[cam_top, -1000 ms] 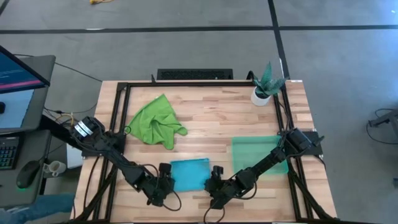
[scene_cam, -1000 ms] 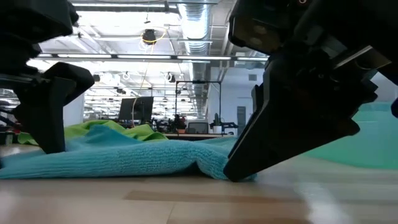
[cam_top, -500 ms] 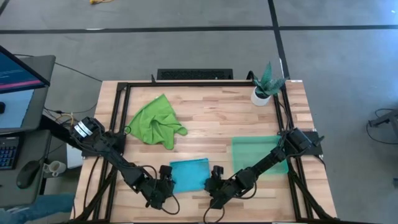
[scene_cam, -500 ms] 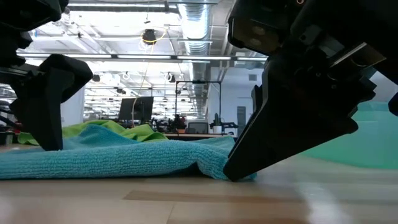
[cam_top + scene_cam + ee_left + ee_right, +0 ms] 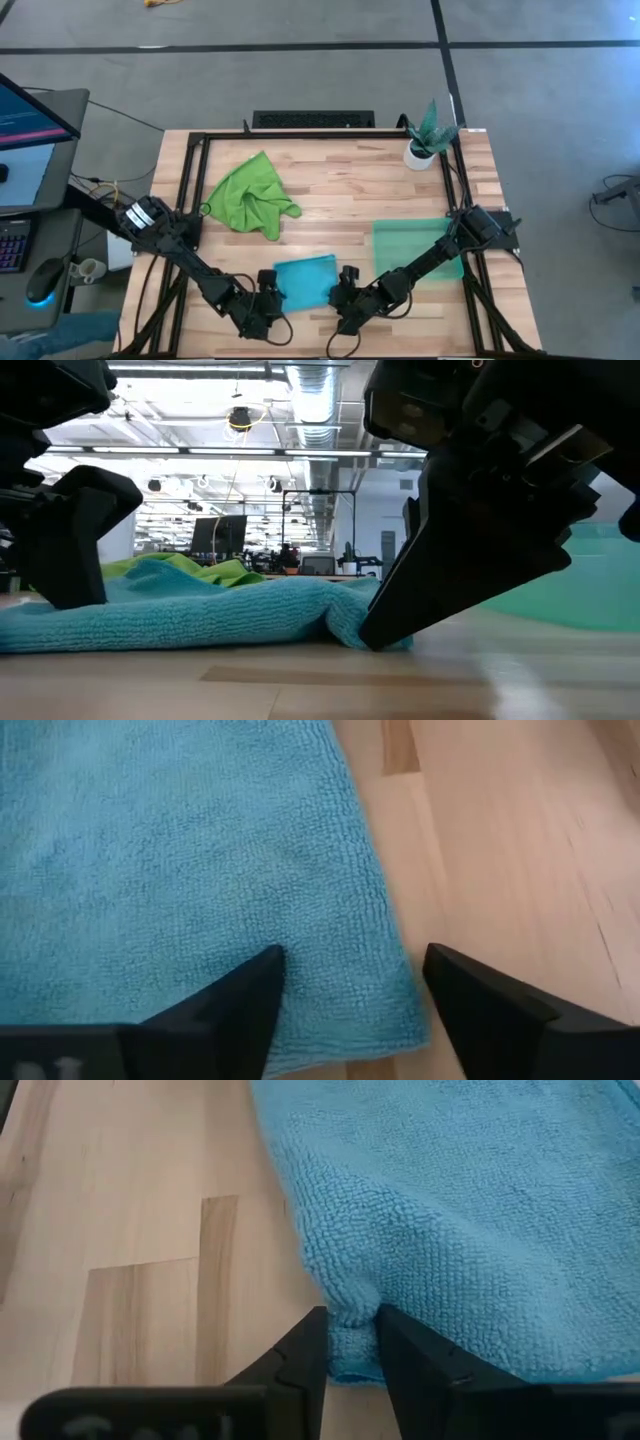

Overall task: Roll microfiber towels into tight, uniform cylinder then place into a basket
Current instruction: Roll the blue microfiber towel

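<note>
Blue towel [image 5: 305, 279] lies flat near the counter's [image 5: 340, 190] front edge, long axis running left-right, between both hands: right hand [image 5: 349, 1342] is clenched on a pinch of its near right corner, left hand [image 5: 350, 982] hangs spread wide over the near left corner, seemingly not gripping. Green towel [image 5: 248, 194] sits crumpled further back, basket [image 5: 400, 245] just right of the blue one.

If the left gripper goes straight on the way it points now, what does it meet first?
Most likely the blue towel. The left gripper is open and straddles the towel's near edge, so it would meet that cloth first, though the height above it is unclear.
</note>
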`<control>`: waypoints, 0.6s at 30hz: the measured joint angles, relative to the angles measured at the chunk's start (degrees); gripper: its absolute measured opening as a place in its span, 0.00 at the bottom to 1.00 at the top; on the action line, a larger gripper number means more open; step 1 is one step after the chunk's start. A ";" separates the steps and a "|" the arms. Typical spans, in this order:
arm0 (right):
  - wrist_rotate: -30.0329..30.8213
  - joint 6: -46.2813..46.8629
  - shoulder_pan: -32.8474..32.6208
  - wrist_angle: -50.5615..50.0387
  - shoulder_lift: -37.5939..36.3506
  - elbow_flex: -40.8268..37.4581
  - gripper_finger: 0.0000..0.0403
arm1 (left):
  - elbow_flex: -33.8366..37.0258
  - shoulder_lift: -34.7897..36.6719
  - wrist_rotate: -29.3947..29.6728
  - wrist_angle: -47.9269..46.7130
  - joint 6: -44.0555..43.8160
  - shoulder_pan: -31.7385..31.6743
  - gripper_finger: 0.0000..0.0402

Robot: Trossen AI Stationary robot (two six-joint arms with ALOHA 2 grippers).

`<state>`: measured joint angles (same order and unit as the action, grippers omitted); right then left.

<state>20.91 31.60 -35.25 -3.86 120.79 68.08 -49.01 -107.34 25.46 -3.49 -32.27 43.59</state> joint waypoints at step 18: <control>-9.48 3.37 -3.96 -1.05 0.62 5.85 0.04 | -4.42 1.21 -6.91 -4.13 -3.78 2.54 0.06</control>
<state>11.43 34.97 -39.21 -4.91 121.41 73.93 -53.44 -106.13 18.55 -7.62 -36.05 46.13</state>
